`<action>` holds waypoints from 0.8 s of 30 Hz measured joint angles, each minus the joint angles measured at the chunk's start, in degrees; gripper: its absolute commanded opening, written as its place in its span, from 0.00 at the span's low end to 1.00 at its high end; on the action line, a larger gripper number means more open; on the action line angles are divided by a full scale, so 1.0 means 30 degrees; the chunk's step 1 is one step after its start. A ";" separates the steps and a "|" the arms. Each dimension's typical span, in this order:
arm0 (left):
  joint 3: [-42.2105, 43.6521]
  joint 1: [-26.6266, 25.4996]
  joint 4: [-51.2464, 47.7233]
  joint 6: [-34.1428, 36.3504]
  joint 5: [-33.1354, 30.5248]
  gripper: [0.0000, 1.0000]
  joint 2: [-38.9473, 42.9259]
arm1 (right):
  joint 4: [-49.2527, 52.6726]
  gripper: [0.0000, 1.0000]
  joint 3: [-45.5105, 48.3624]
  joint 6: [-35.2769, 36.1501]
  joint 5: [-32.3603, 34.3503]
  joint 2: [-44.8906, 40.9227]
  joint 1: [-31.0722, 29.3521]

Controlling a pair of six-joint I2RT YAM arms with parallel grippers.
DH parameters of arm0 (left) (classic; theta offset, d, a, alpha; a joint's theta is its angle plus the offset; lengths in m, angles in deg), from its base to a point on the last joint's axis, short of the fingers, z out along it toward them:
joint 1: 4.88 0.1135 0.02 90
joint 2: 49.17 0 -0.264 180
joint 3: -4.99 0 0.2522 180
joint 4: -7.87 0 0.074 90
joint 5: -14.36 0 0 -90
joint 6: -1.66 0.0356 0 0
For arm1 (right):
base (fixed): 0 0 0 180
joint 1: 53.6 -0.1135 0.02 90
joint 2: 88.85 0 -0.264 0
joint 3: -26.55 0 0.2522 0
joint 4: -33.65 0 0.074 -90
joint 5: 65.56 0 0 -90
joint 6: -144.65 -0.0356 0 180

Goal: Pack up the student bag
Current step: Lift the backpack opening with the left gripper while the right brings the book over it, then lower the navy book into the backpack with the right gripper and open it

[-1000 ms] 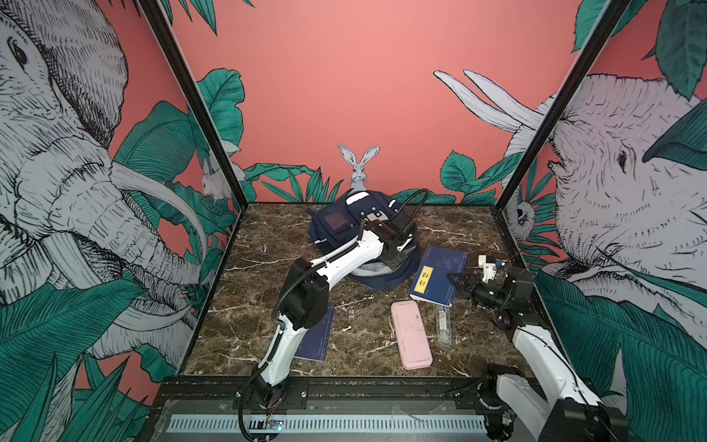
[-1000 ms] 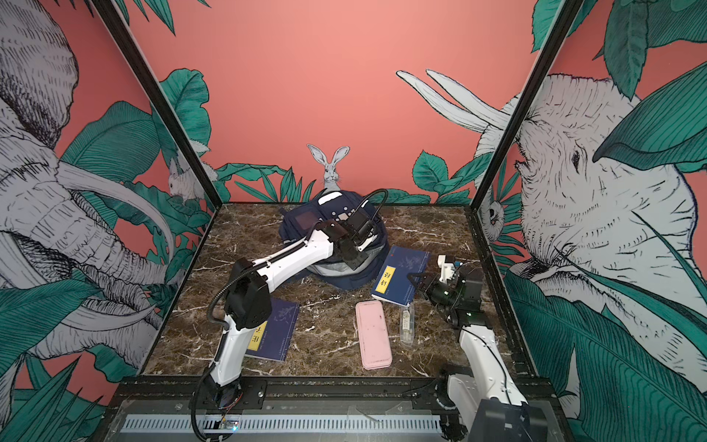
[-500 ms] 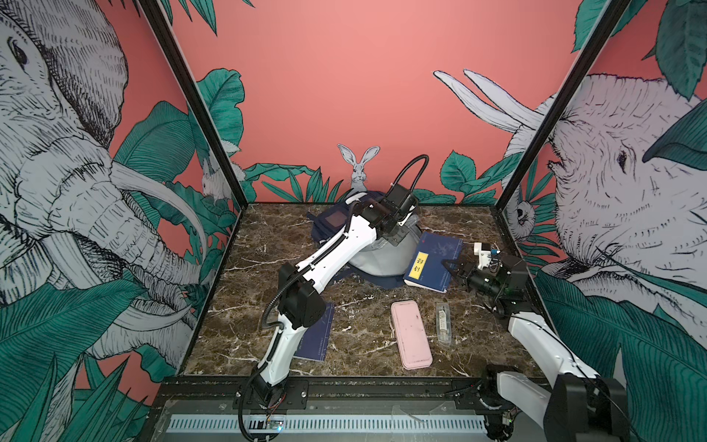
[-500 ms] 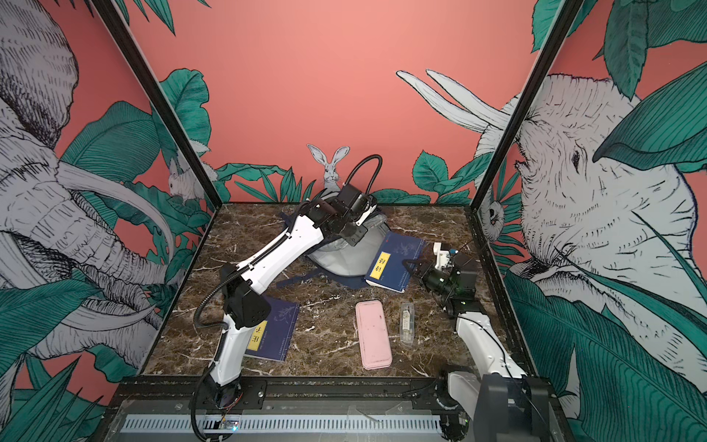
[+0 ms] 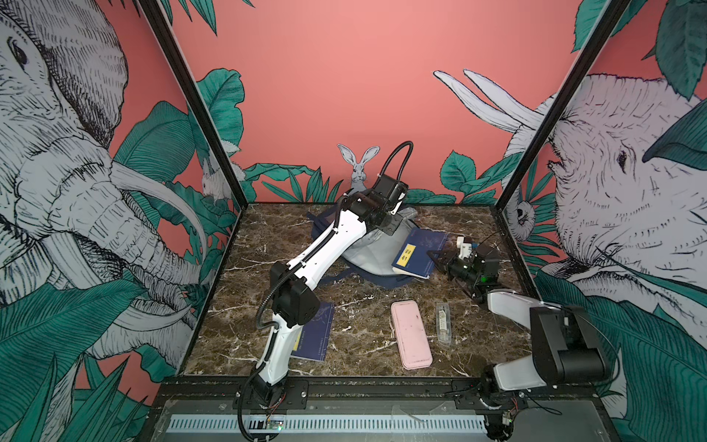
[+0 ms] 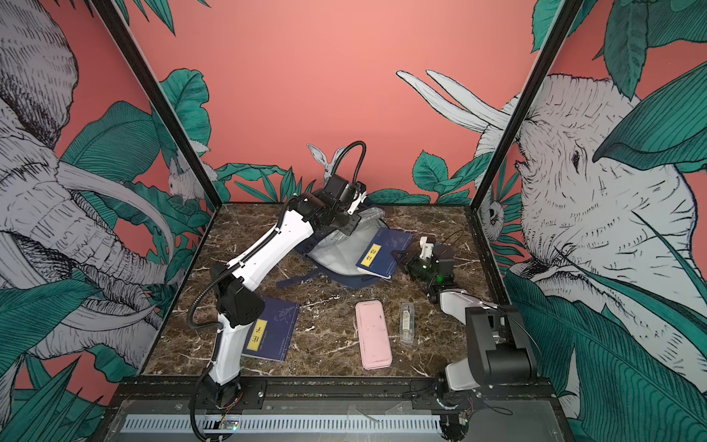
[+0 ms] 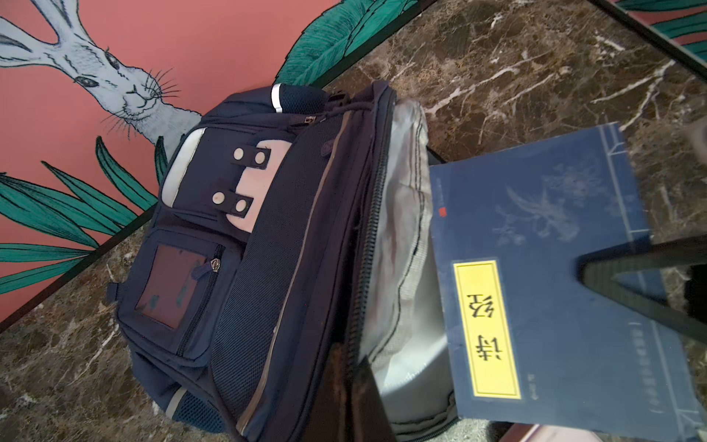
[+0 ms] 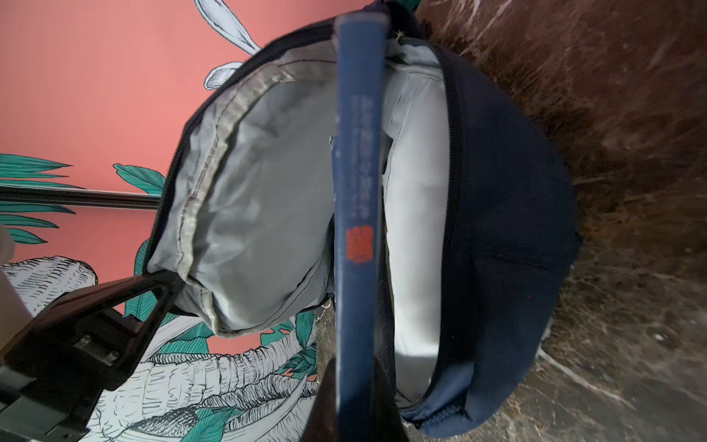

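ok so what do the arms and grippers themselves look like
The left arm and right arm have white shells and bulky black joints. A ribbed black cable hose arcs over the left wrist. The left gripper and right gripper are black, with open triangular fingers; green lights glow near the right wrist.

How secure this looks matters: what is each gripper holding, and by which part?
Left gripper pinches the student bag by the zippered rim of its opening. Right gripper pinches the navy book by the edge farthest from the bag.
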 measured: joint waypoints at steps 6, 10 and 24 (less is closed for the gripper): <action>-0.0175 -0.0007 0.0109 -0.0146 0.0364 0.00 0.0000 | -0.2171 0.00 -0.0998 -0.0831 0.0685 0.1916 -0.0787; -0.0423 0.0058 0.0131 -0.0197 0.0430 0.00 0.0000 | -0.3847 0.00 -0.1705 -0.1632 0.0918 0.3927 -0.1151; -0.0488 0.0350 0.0109 -0.0525 0.1384 0.00 0.0000 | -0.6178 0.00 -0.6127 -0.3905 0.1457 0.9340 -0.2798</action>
